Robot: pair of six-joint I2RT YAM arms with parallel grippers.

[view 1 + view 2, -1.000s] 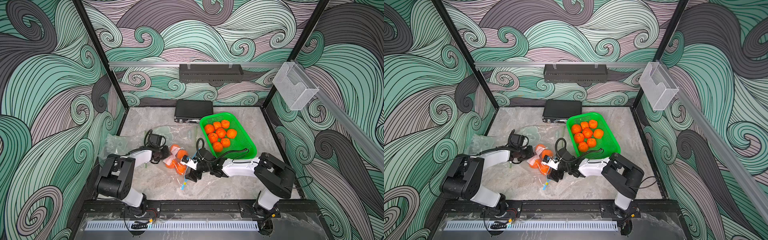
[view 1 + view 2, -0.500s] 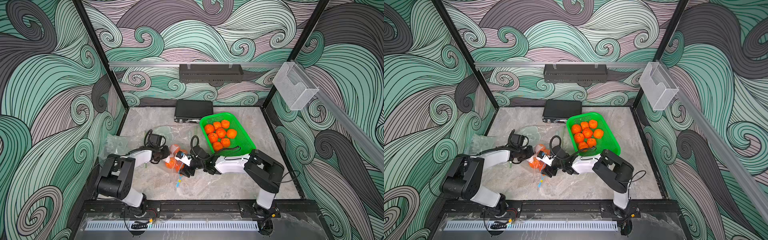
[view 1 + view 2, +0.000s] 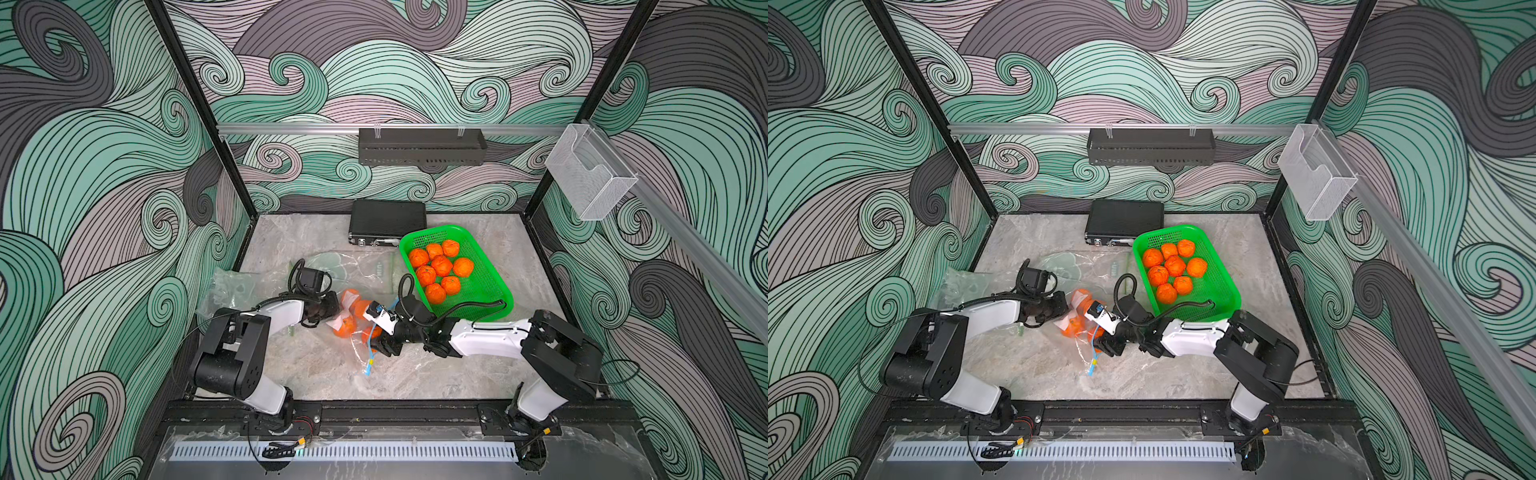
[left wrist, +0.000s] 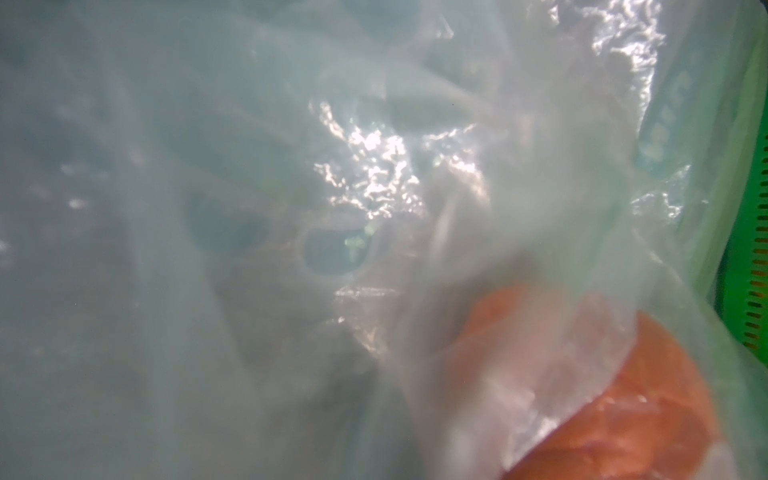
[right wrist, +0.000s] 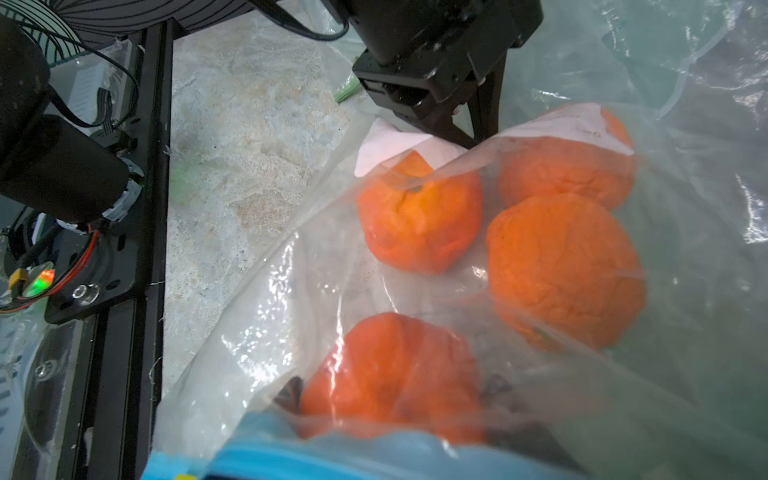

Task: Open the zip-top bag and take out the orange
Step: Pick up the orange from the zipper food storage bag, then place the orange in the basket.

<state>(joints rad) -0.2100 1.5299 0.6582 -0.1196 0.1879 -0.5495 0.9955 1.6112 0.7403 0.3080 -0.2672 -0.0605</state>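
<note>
On the grey marbled table, a black case is laid at the far edge and a green basket is set just beside it, to the right. Near the middle a zip-top bag of oranges is placed. Crumpled clear bags are spread to the left and beyond it.

The zip-top bag veils and blurs the left wrist view.

Both top views were evenly bright and sharp, with soft shadows on the worktop. The left wrist view was a milky blur through the zip-top bag (white glare mid-frame). The right wrist view's near blue zipper was defocused.
</note>
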